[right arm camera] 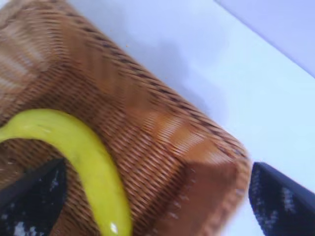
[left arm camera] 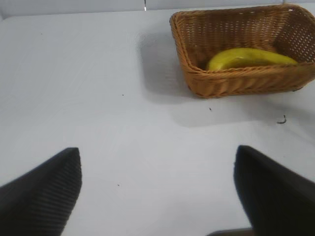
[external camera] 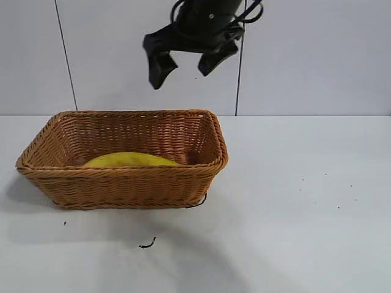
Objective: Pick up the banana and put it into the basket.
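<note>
Exterior view
Table (external camera: 293, 232): white, with a dark scrap (external camera: 147, 245) at the front.
Basket (external camera: 122, 186): left of centre.
Banana (external camera: 130, 160): lying inside the basket.
Right gripper (external camera: 185, 66): above the basket, jaws spread, empty.

Left wrist view
Left gripper (left arm camera: 157, 189): over bare table, jaws spread, empty; basket well apart.

Right wrist view
Banana: on the basket floor beneath the spread jaws.
</note>
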### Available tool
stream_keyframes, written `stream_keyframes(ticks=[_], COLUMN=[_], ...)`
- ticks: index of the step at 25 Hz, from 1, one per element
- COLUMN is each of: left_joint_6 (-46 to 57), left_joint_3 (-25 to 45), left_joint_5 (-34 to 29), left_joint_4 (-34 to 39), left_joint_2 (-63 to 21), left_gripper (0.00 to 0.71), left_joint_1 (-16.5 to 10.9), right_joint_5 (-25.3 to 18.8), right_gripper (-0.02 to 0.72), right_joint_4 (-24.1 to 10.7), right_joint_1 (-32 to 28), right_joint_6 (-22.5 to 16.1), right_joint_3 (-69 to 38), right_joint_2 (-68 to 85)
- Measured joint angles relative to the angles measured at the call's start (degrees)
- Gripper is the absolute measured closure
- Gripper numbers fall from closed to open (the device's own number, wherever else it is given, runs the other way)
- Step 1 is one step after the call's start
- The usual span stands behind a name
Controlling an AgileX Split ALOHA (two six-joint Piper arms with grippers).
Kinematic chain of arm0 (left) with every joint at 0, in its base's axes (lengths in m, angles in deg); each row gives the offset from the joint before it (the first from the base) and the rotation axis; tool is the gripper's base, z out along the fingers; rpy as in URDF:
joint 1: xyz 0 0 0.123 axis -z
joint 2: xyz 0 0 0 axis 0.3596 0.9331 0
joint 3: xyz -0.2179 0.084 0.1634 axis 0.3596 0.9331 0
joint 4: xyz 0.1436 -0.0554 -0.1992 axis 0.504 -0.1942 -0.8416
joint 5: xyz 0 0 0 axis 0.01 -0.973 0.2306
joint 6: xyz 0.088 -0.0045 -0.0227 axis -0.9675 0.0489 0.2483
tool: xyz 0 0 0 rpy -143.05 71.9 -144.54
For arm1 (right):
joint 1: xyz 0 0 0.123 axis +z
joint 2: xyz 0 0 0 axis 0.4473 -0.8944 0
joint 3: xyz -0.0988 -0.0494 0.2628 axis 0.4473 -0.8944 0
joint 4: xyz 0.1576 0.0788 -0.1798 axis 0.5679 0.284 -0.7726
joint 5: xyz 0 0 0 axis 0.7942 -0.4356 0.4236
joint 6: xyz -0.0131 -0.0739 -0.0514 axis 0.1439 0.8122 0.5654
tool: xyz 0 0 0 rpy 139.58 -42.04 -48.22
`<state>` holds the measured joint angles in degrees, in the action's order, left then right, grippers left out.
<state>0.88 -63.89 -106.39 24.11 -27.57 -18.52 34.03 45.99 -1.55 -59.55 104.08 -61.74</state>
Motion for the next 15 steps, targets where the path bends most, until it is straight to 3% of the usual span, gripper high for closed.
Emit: stream_keyframes(ticks=[5, 15], left_joint_6=[0.0, 0.0], left_joint_3=[0.0, 0.0], left_joint_5=[0.0, 0.0], left_joint_4=[0.0, 0.0], left_joint_2=[0.0, 0.0], left_gripper=[0.075, 0.075], left_joint_1=[0.0, 0.0], right_joint_5=[-7.36, -16.18], right_gripper=[0.014, 0.014], right_joint_4=[-0.41, -0.69], right_joint_1=[-10.14, -27.72], right_joint_6=[-4.55, -5.31], right_joint_3=[0.0, 0.0], right_joint_2=[0.49, 0.6])
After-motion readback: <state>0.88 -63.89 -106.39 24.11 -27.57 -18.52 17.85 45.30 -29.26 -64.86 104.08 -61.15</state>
